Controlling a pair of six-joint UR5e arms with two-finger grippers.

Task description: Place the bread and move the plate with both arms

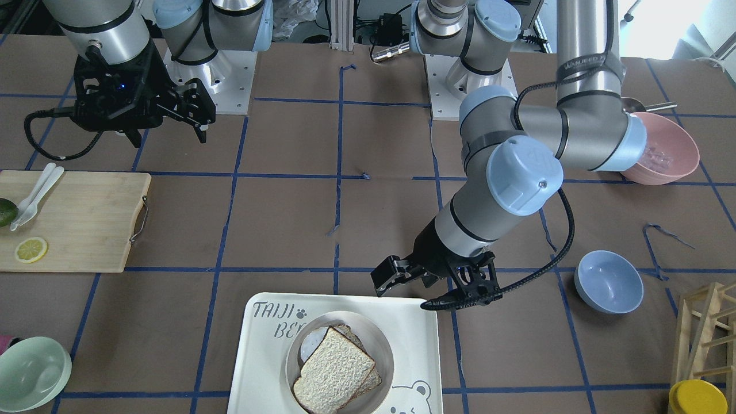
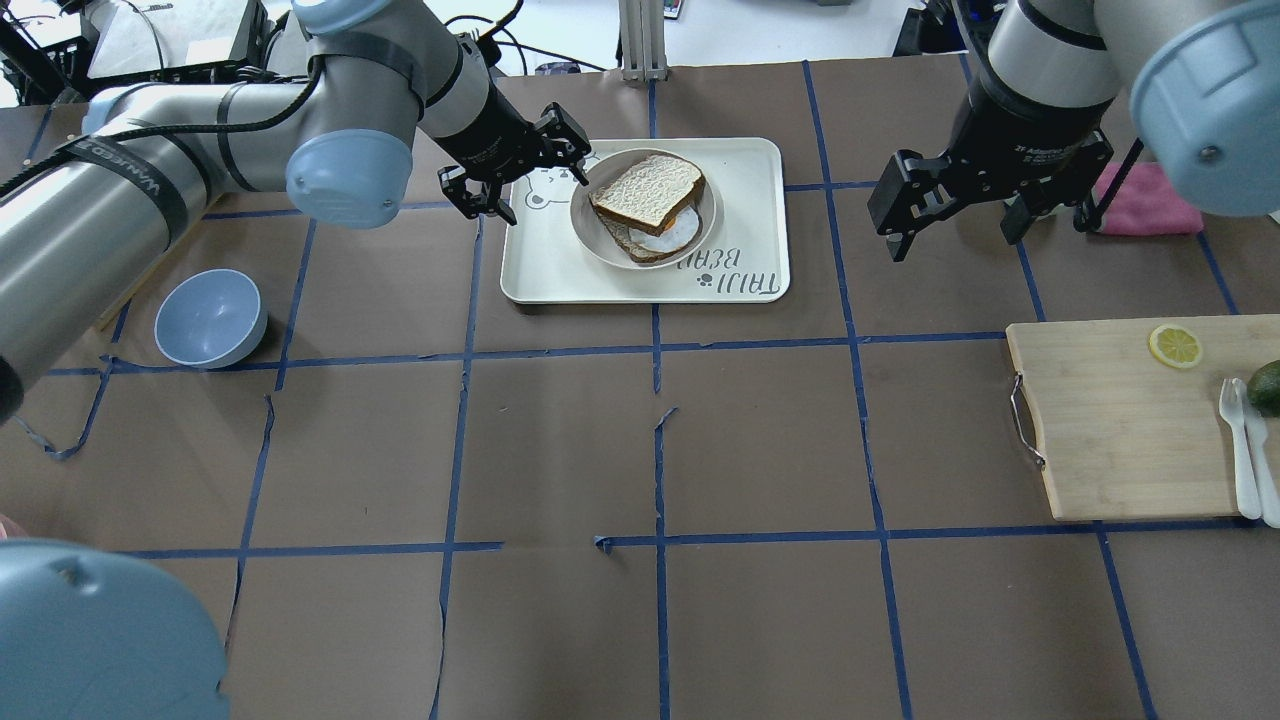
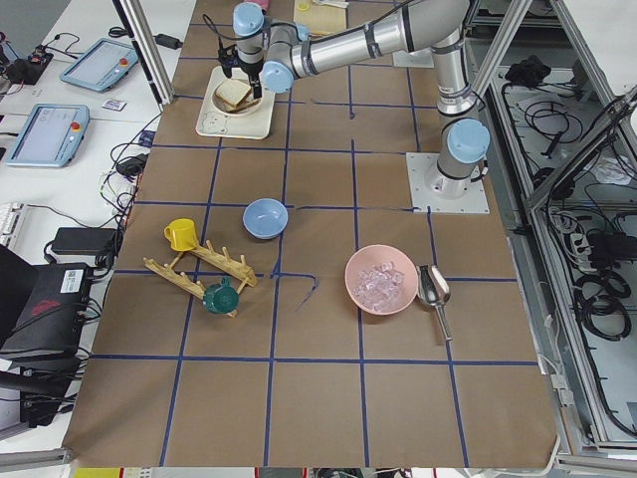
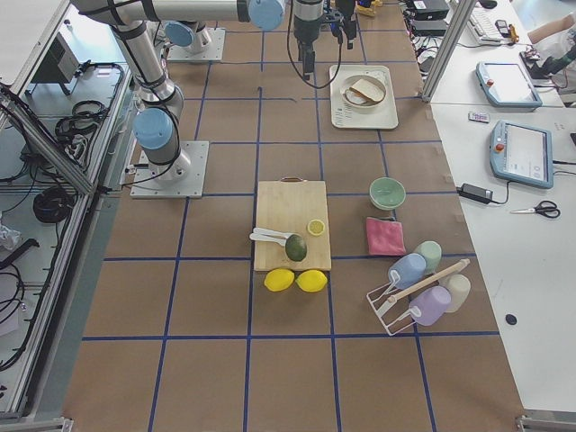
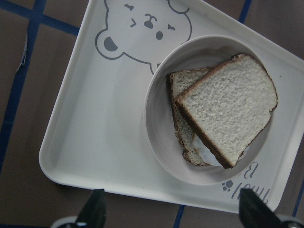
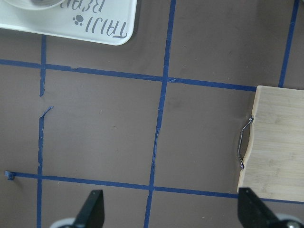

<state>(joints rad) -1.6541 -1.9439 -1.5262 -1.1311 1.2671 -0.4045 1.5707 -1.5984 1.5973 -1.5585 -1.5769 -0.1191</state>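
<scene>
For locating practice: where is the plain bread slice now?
Overhead view, far centre: the bread lies atop the egg slice in the plate on the tray, beside the left gripper.

A white tray (image 1: pixel 259 368) lies at the tabletop's near edge and carries a round plate (image 1: pixel 386 340). On the plate the bread (image 1: pixel 332 371) rests askew on a second slice (image 1: pixel 352 334), with a white patch showing beside them. The left end effector (image 1: pixel 420 290) hovers at the tray's far edge with its fingers spread and nothing between them. The right end effector (image 1: pixel 169 129) hangs near its base, well apart from the tray. A cutting board (image 1: pixel 86 221) holds a lemon slice (image 1: pixel 31 249) and white cutlery (image 1: pixel 35 195). A blue bowl (image 1: pixel 608 282), a pink bowl (image 1: pixel 667 152) and a green bowl (image 1: pixel 31 374) stand around.
</scene>
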